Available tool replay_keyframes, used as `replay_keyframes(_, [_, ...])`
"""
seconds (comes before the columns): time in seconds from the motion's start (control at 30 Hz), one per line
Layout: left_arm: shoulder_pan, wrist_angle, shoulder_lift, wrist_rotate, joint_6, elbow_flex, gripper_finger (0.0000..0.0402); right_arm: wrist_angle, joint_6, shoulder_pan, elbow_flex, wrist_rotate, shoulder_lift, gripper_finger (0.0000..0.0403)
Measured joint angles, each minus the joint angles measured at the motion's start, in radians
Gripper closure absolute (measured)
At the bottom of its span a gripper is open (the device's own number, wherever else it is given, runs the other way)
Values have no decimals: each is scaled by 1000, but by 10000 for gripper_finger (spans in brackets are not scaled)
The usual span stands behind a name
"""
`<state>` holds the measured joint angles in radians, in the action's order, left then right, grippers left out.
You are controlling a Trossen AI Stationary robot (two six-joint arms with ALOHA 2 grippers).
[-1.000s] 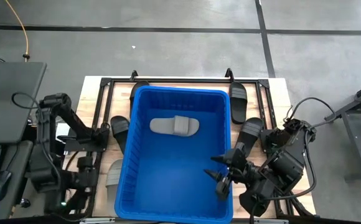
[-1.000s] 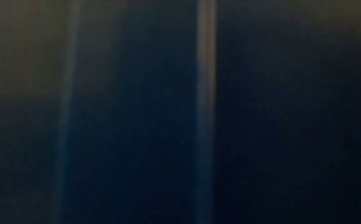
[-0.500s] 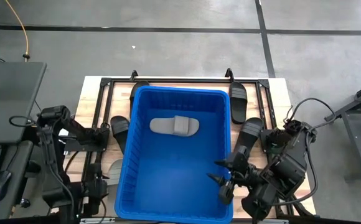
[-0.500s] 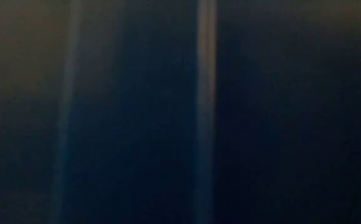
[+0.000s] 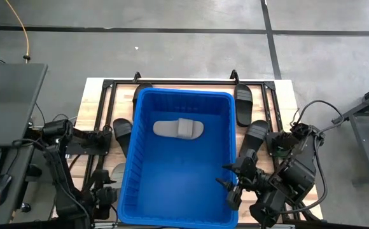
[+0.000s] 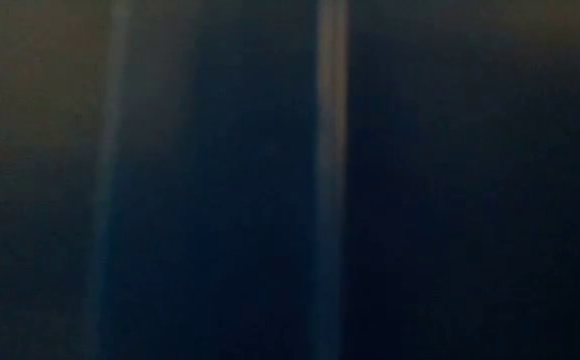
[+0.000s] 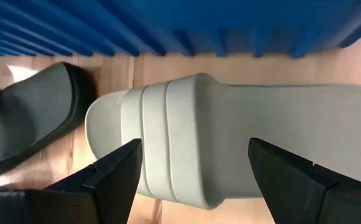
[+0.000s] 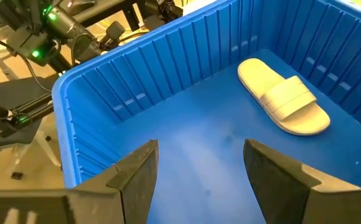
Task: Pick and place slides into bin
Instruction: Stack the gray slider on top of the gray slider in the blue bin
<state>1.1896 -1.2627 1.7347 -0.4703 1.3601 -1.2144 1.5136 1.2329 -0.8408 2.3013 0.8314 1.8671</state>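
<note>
Slides are lying around the bin (image 5: 128, 166): at its left wall, the left gripper (image 7: 193, 171) is hanging spread wide over a light grey slide (image 7: 243, 140) beside a black one (image 7: 34, 112). Inside the bin, another pale slide (image 5: 178, 129) is resting. The right gripper (image 5: 230, 186), fingers wide apart, is hovering over the bin's near right corner.
</note>
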Motion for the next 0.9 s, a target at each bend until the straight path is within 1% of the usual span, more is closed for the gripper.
replay_keyframes(0.23, [-61,6,25,-10,-2,0,119,7,-1,0,0,-4,0,178])
replay_keyframes(0.33, [-82,28,27,-11,-29,0,119,17,1,0,0,-11,0,178])
replay_keyframes(0.4, [-86,47,32,-15,-47,0,119,16,1,0,0,-12,0,178])
replay_keyframes(0.53, [-84,29,70,-20,-53,0,119,16,1,0,0,-12,0,178])
replay_keyframes(0.63, [-84,1,106,11,-61,0,119,16,0,0,0,-12,0,178])
replay_keyframes(0.77, [-84,-10,167,59,-118,1,119,16,1,0,0,-12,0,178])
replay_keyframes(0.9, [-84,-85,201,69,-122,1,120,16,0,0,0,-12,0,178])
